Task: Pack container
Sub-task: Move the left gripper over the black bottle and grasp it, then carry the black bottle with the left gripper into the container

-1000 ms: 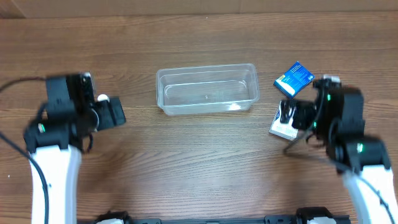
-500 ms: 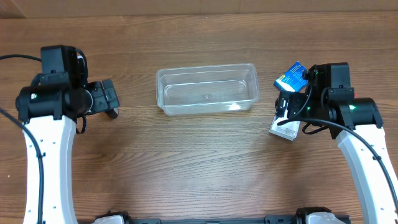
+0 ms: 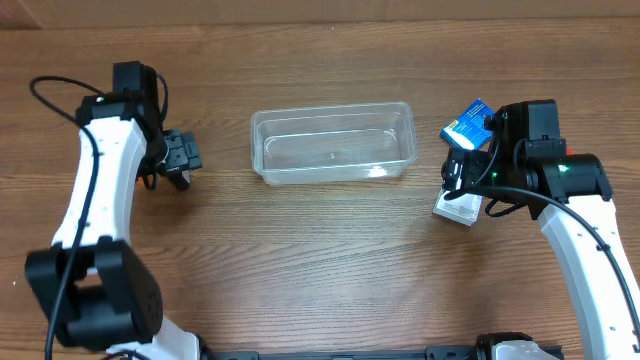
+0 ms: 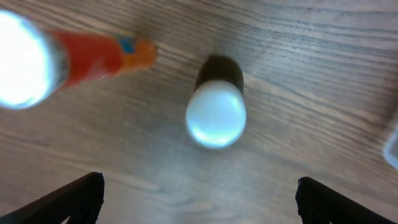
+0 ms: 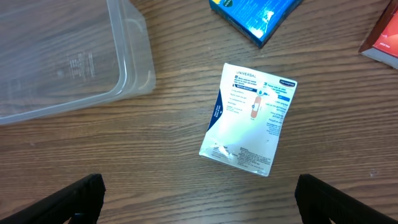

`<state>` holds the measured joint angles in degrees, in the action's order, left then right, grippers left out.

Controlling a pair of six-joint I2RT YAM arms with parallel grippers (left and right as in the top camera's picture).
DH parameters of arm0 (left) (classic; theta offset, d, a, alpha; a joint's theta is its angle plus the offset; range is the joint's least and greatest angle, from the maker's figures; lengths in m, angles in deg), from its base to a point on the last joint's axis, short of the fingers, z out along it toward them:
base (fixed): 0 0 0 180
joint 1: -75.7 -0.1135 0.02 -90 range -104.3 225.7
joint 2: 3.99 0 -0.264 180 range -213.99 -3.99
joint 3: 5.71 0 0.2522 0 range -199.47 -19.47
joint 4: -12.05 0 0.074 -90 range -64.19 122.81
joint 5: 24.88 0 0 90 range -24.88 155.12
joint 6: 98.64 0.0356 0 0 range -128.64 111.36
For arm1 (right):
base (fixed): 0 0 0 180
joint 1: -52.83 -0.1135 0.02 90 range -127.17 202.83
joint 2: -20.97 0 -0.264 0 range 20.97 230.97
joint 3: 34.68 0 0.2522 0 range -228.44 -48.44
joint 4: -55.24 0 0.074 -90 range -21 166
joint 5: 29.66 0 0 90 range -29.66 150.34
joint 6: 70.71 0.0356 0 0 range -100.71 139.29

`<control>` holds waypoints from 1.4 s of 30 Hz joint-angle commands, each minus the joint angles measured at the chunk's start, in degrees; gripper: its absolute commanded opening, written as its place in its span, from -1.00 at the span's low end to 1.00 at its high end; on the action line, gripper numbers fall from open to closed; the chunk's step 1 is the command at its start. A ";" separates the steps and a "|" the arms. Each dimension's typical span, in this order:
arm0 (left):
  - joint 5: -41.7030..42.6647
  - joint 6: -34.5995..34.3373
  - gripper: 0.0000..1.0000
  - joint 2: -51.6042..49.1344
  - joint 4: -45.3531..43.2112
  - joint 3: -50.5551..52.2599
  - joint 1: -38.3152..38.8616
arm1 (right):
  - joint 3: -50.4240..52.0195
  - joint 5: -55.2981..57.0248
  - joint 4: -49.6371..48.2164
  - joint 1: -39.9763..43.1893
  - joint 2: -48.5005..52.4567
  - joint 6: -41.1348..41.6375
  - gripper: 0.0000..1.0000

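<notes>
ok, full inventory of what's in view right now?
container: 1, clear, table centre, empty
blue box: 1, blue, right of container
white packet: 1, white with blue print, flat, near blue box
red box: 1, red, only a corner shows, right wrist view
white-capped bottle: 1, dark, white cap, upright, left of container
orange bottle: 1, orange, blurred, beside white-capped bottle
table: 1, brown wood
left gripper: 1, black, open, over bottles
right gripper: 1, black, open, over white packet

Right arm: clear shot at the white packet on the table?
Probably yes. The right gripper hovers right above the white packet, fingers open wide. Nothing lies on it; the blue box and the container sit apart from it.
</notes>
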<state>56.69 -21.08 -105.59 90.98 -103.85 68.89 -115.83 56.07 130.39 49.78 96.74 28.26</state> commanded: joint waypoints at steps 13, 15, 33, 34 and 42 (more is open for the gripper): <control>0.83 -1.31 0.68 -7.80 -8.50 -1.29 -0.31 | -1.66 -0.35 0.57 -0.11 -0.09 0.07 1.00; 1.11 -1.33 0.53 -7.80 -8.72 -1.29 -0.31 | -1.66 -0.35 0.72 -0.11 -0.09 0.07 1.00; 7.89 -1.33 -0.77 -7.74 -7.39 -1.62 -0.28 | -1.62 -0.35 0.76 -0.11 -0.09 0.07 1.00; 8.48 -1.33 -0.83 -7.74 -6.95 -2.12 -0.28 | -1.62 -0.35 0.81 -0.11 -0.09 0.07 1.00; 9.94 -1.77 -0.92 -7.37 1.25 -17.84 1.60 | -1.62 -0.35 0.90 -0.11 -0.09 0.07 1.00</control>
<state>64.87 -22.22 -113.83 90.32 -111.45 68.96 -115.83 56.09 131.52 49.80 96.74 28.26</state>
